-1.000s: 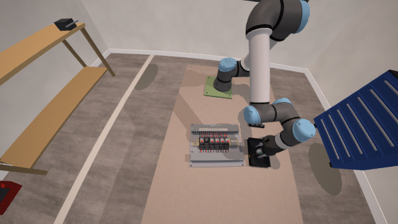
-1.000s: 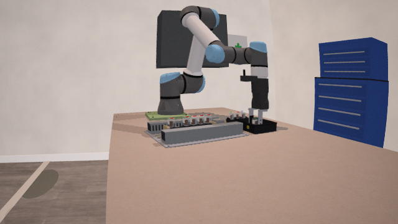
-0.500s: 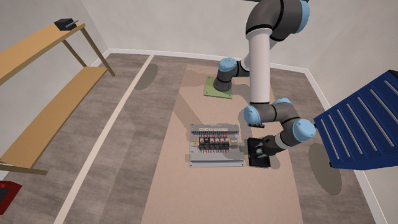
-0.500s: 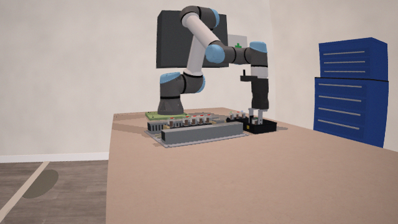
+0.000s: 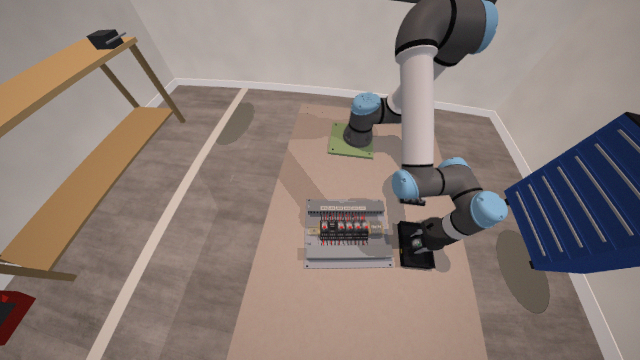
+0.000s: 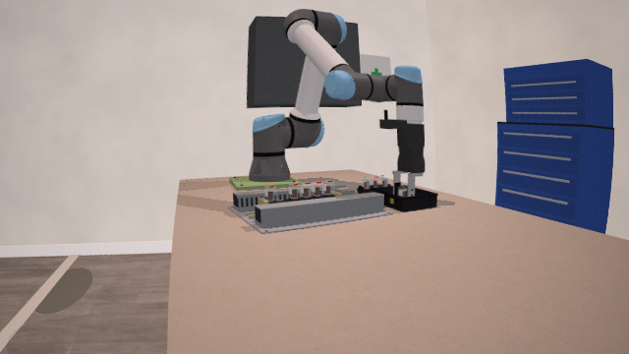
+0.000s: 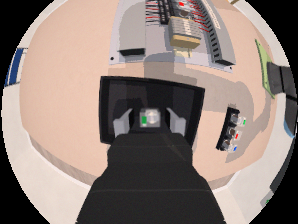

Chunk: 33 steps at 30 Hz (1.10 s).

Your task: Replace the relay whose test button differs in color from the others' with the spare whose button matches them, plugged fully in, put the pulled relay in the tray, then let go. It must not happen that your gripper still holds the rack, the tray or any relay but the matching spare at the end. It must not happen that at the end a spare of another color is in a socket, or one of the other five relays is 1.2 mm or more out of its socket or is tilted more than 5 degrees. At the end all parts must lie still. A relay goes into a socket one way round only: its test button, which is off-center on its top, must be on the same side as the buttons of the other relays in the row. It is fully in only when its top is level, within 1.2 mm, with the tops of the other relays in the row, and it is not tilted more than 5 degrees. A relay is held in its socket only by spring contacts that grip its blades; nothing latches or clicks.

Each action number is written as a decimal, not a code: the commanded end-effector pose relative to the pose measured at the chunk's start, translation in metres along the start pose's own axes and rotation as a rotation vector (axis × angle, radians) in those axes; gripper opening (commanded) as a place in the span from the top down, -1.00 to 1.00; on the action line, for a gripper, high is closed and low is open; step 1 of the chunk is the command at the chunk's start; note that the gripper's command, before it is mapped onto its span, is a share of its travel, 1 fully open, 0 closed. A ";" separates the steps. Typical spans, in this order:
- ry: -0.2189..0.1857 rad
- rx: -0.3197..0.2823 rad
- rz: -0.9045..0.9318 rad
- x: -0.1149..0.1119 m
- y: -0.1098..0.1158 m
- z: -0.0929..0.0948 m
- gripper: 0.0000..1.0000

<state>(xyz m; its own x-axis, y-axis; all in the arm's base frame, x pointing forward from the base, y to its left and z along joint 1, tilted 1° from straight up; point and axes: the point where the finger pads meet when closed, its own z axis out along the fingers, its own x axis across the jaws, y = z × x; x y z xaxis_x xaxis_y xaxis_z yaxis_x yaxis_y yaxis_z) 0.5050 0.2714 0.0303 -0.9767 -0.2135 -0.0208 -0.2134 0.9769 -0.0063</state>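
One relay with a green button (image 5: 417, 243) (image 6: 403, 192) (image 7: 150, 118) is seen in the tray (image 5: 417, 266) (image 6: 424, 203) (image 7: 102, 110), between the claw's (image 5: 418, 242) (image 6: 404, 195) (image 7: 150, 123) spread, released fingers; the red spare (image 6: 376, 181) (image 7: 233, 134) should be sought beyond the tray, toward the arm's base (image 5: 358, 136) (image 6: 269, 168)

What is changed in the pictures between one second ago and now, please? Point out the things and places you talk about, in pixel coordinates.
Nothing has visibly moved. The arm, the tray (image 5: 410, 258) (image 6: 424, 202) (image 7: 150, 80) and the relay row (image 5: 345, 235) look the same. The open claw (image 5: 418, 242) (image 6: 404, 191) (image 7: 149, 115) is around the green-button relay (image 5: 416, 243) (image 7: 150, 118); a small finger movement, I cannot tell.
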 end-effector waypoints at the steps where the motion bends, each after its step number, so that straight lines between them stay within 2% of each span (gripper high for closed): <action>1: -0.002 0.000 0.000 0.000 0.000 -0.001 -1.00; 33: -0.002 0.000 0.000 0.000 0.000 -0.009 -1.00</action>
<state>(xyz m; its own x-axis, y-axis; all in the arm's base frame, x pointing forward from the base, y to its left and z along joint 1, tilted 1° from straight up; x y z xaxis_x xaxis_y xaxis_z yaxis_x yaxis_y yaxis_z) 0.5049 0.2714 0.0374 -0.9767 -0.2135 -0.0211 -0.2134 0.9769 -0.0062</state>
